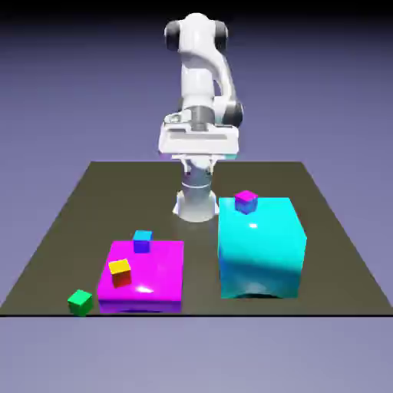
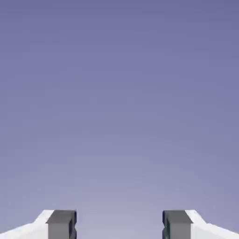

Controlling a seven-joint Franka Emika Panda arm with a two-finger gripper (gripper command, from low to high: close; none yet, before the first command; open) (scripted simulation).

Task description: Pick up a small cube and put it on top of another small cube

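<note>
blue cube (image 1: 142,241): far edge of magenta block (image 1: 157,280) | yellow-red cube (image 1: 120,272): same block, near left | purple cube (image 1: 246,201): atop cyan block (image 1: 261,249) | green cube (image 1: 80,302): on table (image 1: 69,222)

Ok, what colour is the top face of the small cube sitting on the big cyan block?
Magenta, over blue sides: small cube on cyan block. Clearest in the exterior view.

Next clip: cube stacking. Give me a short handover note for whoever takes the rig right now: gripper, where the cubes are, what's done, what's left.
Gripper: open, empty, seeing only backdrop; arm held back at its base.
Cubes: magenta-topped cube on the cyan block; blue cube and yellow-and-red cube on the magenta block; green cube on the table at the exterior view's left.
Done: nothing stacked.
Left: pick one small cube, set it on another.
</note>
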